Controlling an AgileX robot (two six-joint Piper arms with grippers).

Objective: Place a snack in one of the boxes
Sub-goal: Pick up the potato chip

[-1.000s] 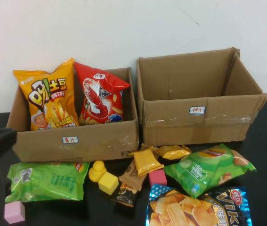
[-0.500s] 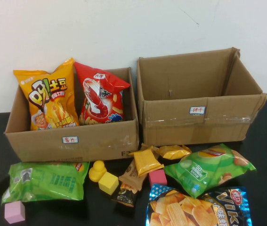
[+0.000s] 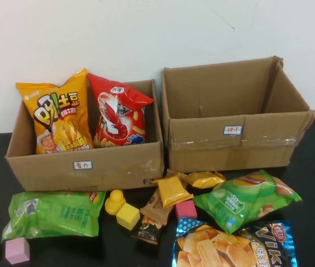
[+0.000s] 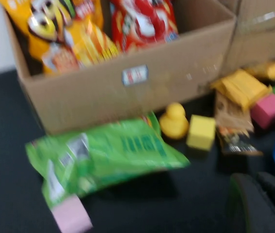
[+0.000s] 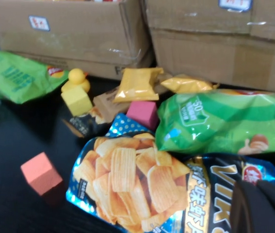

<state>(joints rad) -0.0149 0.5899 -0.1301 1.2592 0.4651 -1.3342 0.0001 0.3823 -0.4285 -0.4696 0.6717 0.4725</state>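
Cube [image 5: 41, 172], orange, shows only in right wrist view.

Two open cardboard boxes [image 3: 226, 130] stand side by side. The left box [image 3: 85, 167] holds two upright snack bags; more snack bags [image 3: 54, 214] lie flat before it.

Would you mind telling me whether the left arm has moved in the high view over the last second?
Yes. It covered the table's left edge beside the left box; it has withdrawn toward the robot, out of that view, uncovering the green bag.
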